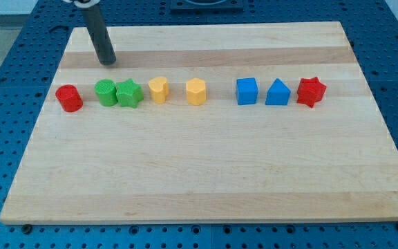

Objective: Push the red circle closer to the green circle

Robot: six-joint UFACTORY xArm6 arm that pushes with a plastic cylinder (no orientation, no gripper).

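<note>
The red circle (68,98) sits at the view's left end of a row of blocks on the wooden board (206,166). The green circle (105,93) stands a short gap to its right, touching a green star (129,94). My tip (108,61) rests on the board toward the view's top, just above the green circle and up and to the right of the red circle, touching no block.
Further along the row to the view's right are a yellow block (158,90), a yellow hexagon (195,91), a blue cube (247,91), a blue triangle-like block (278,93) and a red star (311,91). A blue perforated table surrounds the board.
</note>
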